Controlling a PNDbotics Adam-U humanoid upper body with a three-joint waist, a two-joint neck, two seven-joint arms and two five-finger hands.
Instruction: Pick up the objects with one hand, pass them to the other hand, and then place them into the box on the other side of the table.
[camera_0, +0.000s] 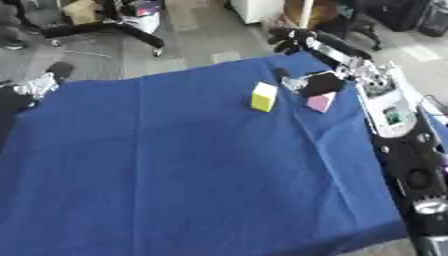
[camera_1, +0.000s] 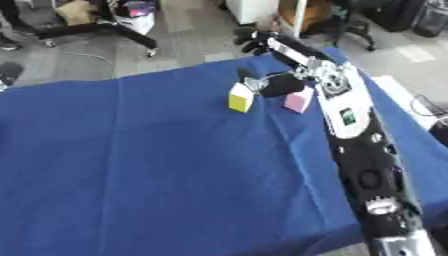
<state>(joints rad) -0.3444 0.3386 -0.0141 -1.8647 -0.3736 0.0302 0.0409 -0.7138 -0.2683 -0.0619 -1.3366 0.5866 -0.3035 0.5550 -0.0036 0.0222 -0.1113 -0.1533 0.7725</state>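
2 boxy blocks, yellow (camera_0: 263, 96) and pink (camera_0: 320, 102); right robot hand (camera_0: 318, 84) hovering above pink.

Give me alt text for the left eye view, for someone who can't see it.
The robot's right hand reaches across a table covered in blue cloth and sits over a pink block; its fingers do not hold the block. A yellow and white block stands just left of the pink one.
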